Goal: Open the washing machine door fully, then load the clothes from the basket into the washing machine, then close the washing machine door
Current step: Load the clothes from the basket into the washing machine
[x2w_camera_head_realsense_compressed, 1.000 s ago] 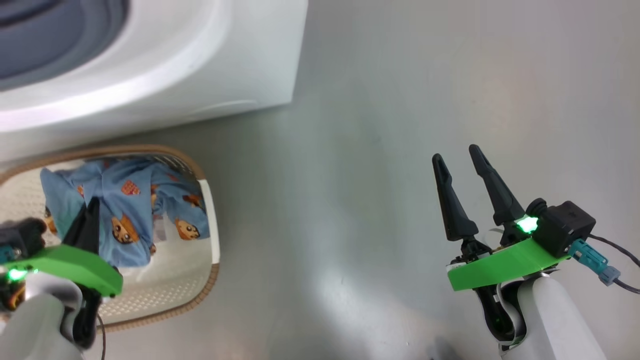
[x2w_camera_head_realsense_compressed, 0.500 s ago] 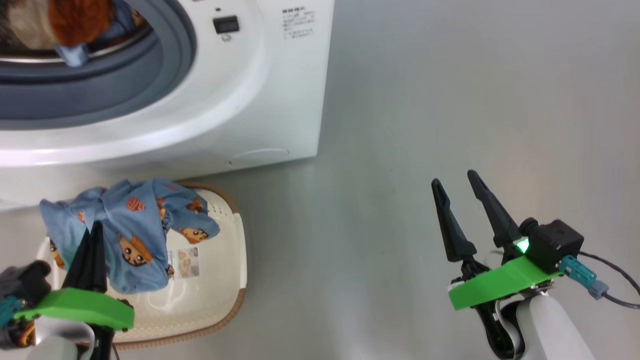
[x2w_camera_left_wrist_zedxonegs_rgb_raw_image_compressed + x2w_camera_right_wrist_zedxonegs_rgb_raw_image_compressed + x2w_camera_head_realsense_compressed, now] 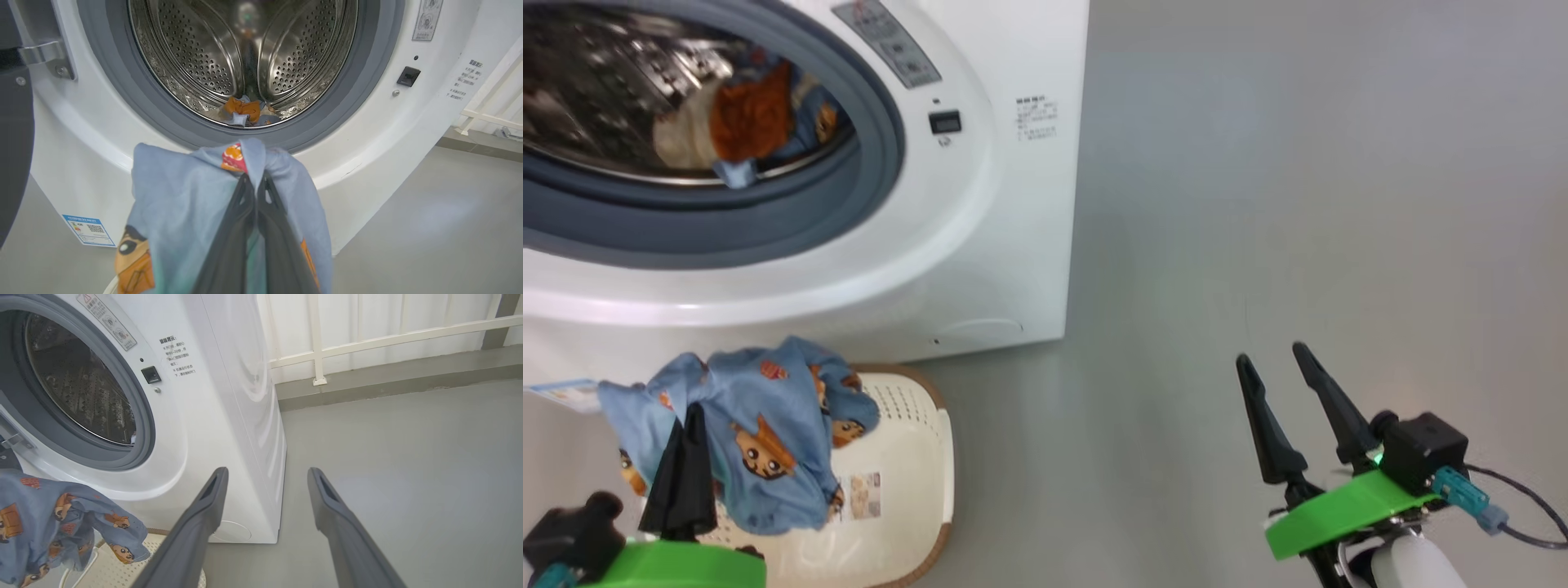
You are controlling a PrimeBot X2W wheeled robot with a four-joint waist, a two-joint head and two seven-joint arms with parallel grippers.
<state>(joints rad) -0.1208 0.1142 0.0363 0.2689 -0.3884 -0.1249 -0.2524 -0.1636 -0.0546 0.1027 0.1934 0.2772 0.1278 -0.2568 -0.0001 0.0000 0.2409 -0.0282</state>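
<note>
Grey floor (image 3: 1258, 204); clothes (image 3: 760, 408) lengthwise downward

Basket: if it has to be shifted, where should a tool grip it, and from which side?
Probably the right-hand rim of the basket, coming down from above on the robot's right with the open right tool. That edge is bare and looks thin enough to pinch, one finger inside and one outside. The clothes hang over the left part, so the rim there is covered.

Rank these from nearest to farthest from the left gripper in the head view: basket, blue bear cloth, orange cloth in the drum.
1. Blue bear cloth: pinched in the shut left gripper.
2. Basket: just beneath, to its right.
3. Orange cloth: far up, inside the drum.
</note>
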